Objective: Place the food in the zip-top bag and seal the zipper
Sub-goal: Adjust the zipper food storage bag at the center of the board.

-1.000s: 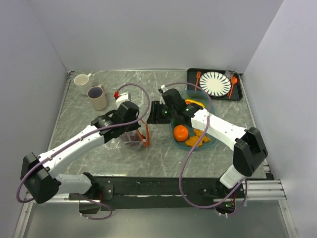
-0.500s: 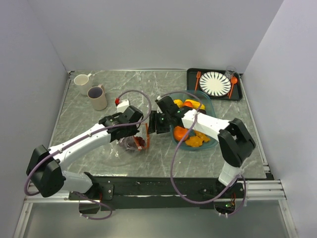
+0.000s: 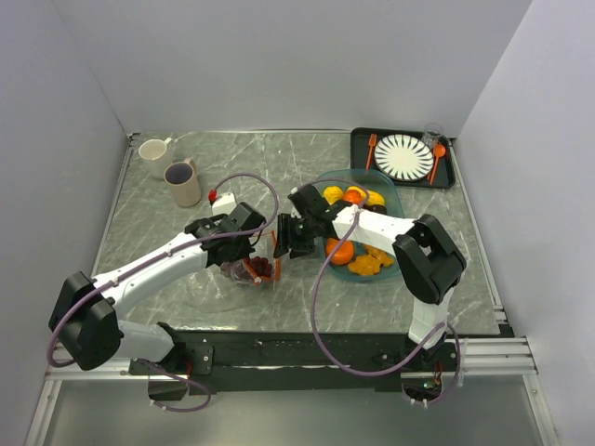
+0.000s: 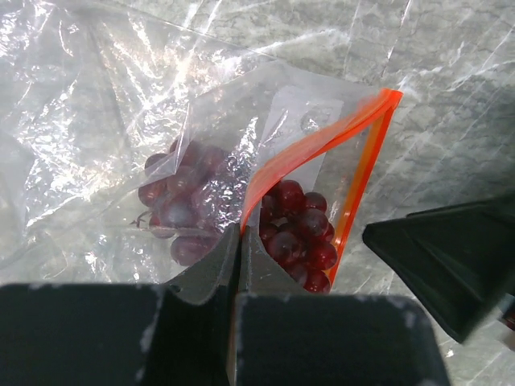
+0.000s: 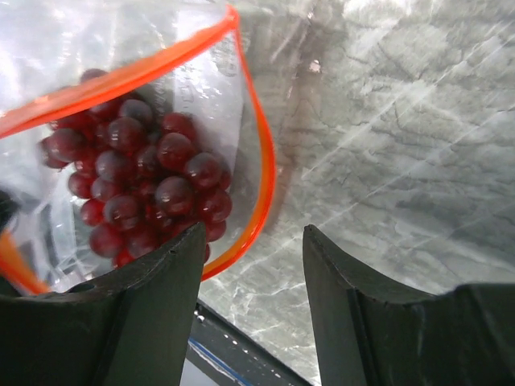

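At worktop centre, the zip-top bag already holds the grape bunch; left jaws pinch its zipper rim, right jaws gape empty at the mouth. Remaining food waits in the teal tray at three o'clock; sealing undone.

zip-top bag mouth is propped open by left pincer clamped on zipper. grape bunch fills most of it. right pincer, spread, is beside the opening. teal bowl crowds right-edge side. 2 mugs far-left corner, tray far-right corner. table is open between them.
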### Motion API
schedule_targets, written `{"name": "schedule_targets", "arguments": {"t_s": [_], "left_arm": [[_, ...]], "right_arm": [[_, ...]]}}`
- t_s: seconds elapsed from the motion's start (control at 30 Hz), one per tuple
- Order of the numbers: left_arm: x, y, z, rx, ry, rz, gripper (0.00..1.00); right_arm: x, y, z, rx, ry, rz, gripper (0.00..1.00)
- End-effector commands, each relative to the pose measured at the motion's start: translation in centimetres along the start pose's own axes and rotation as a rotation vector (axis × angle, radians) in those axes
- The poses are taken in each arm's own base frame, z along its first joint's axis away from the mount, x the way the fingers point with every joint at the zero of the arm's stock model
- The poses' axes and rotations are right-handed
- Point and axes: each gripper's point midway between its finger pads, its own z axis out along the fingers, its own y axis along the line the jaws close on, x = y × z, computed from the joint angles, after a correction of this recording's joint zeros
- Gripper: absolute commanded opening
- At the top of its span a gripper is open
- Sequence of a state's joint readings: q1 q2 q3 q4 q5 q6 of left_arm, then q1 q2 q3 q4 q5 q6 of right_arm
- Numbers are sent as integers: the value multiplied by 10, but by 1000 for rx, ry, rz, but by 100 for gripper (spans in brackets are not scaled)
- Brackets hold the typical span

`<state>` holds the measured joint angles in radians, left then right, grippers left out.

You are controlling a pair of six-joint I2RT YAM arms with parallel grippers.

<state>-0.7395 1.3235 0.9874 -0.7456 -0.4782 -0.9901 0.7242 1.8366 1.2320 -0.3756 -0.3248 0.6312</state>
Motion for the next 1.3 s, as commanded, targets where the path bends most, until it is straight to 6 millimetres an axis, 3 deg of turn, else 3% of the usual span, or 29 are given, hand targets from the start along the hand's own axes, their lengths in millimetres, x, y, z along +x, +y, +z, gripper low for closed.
{"name": "schedule_targets", "arguments": {"t_s": [0.0, 0.5, 0.77, 1.0, 1.13, 1.17, 1.23, 1.27], "left_arm": [[-14, 5, -10, 0, -48, -41, 1], [-18, -1, -13, 43, -55, -48, 1], [-18, -5, -14, 62, -53, -40, 1], [-21, -7, -18, 80, -61, -45, 1], [-23, -6, -22, 89, -69, -51, 1], [-25, -6, -23, 91, -75, -54, 1], [-28, -6, -27, 99, -83, -57, 1], [-32, -7, -29, 102, -94, -61, 1]], "right_arm": [[6, 4, 8, -24, 29, 15, 58], [10, -7, 38, 6, 50, 70, 54], [12, 1, 45, -47, 72, 84, 49], [11, 6, 48, -72, 77, 82, 34], [7, 11, 42, -88, 52, 66, 5], [2, 12, 35, -79, 19, 54, 0], [-5, 13, 24, -65, -27, 37, 0], [-13, 21, 8, -77, -70, 9, 0]]}}
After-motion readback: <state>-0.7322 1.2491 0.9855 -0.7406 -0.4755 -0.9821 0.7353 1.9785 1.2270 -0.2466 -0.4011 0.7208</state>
